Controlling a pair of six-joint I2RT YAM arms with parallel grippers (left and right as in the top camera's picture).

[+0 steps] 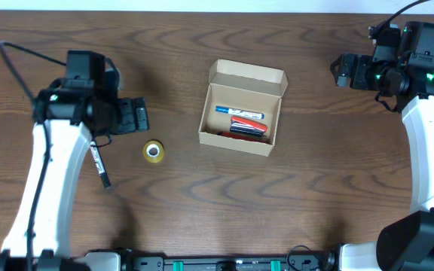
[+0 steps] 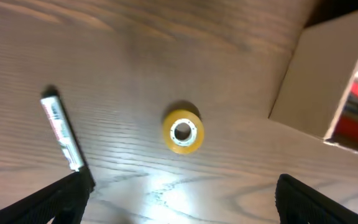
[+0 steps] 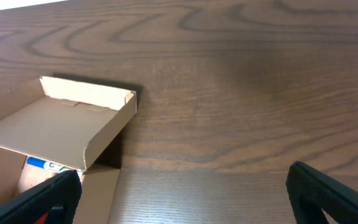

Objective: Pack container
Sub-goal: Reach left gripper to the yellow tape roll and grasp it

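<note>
Dark wood-grain table (image 1: 315, 188), matte, long streaked grain, fills every view.

Counts: two arms, two grippers, one container, one tape roll, one loose marker. More markers lie in the container; exact number not readable.

Container (image 1: 232, 143): tan cardboard box, rectangular, plain, sitting about mid-table and a little nearer the far edge. Its hinged lid stands open on the far side. Inside are a marker with a blue-and-white label (image 1: 239, 111) and red items (image 1: 247, 128) packed against it on the near side.

Tape roll (image 1: 154, 151): small yellow ring with a pale core, lying flat on the table. It is left of the container and apart from it.

Loose marker (image 1: 100, 167): slim, dark-capped stick lying left of the tape roll, close to the left arm's white link.

Left gripper (image 1: 143, 115): black, fingers spread wide, nothing between them. It hangs above bare table left of the container, with the tape roll just on its near side.

Right gripper (image 1: 339, 71): black, fingers spread wide, empty. It is near the table's far right corner, well apart from the container.

View differences:
- Left wrist view shows the tape roll (image 2: 183, 131) from almost straight above, its thickness hardly showing. The marker (image 2: 62, 132) has a white barrel with red print. Only the container's (image 2: 309, 81) smooth outer wall and a blurred red patch inside show. The gripper (image 2: 185, 205) tips sit in the lower corners.
- Right wrist view shows the container (image 3: 61, 130) by its raised lid and folded side tabs, with a sliver of blue label below. The gripper (image 3: 185, 196) tips are wide apart over bare grain. Tape roll and loose marker are outside this view.
</note>
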